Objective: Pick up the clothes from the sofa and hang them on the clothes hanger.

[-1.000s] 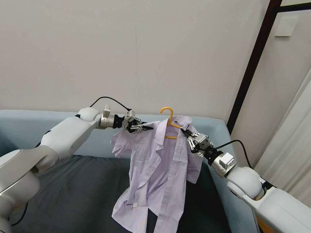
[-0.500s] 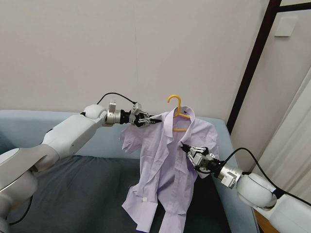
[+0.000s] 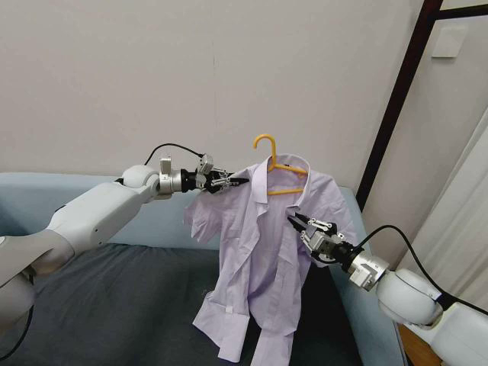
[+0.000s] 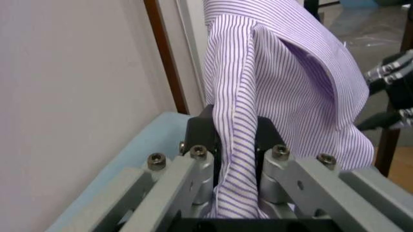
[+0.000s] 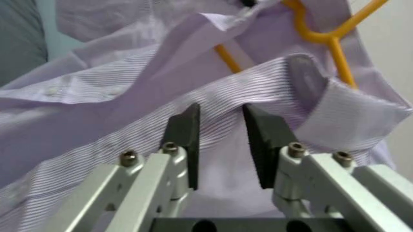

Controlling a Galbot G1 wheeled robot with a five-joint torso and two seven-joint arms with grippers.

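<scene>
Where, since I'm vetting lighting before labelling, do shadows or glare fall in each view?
Head view: even light on the wall, no glare, fold shading on the striped shirt. Left wrist view: the left gripper, shut on the shirt, looks dim beside the bright fabric. Right wrist view: the open right gripper's pads read dark; the yellow hanger shows no glare.

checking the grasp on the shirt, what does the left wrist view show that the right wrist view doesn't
Left wrist view: the left hand shut on a fold of the striped shirt, plus the sofa's blue edge. Right wrist view: the orange hanger at the collar. Both: the shirt, and the right hand, open before the fabric, far off in the left wrist view.
</scene>
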